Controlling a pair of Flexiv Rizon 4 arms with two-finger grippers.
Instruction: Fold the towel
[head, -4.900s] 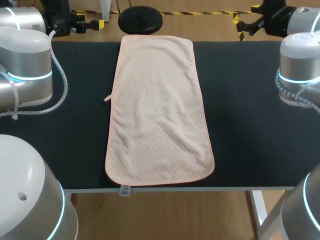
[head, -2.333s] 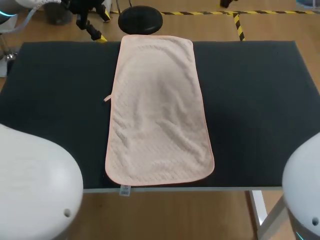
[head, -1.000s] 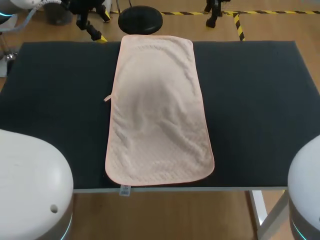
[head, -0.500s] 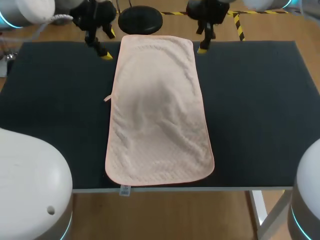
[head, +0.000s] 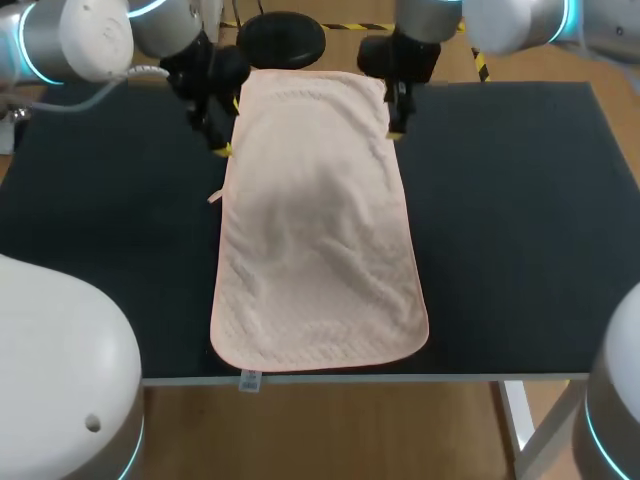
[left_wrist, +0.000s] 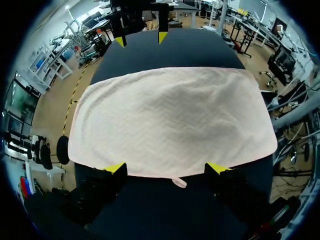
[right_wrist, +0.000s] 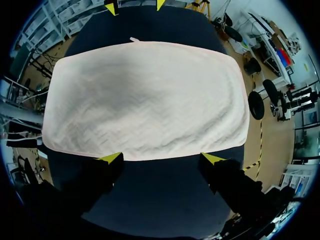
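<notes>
Pink towel (head: 318, 220) laid flat on dark worktop (head: 520, 200), left jaws spread wide at 1 long edge, right jaws spread wide at the other

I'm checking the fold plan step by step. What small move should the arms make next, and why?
Probably lower both arms slightly so the jaws meet the towel at its long edges. The towel lies flat and unfolded; the left jaws and right jaws stand open, one at each long edge near its far end, holding nothing, so a grasp likely comes first.
</notes>
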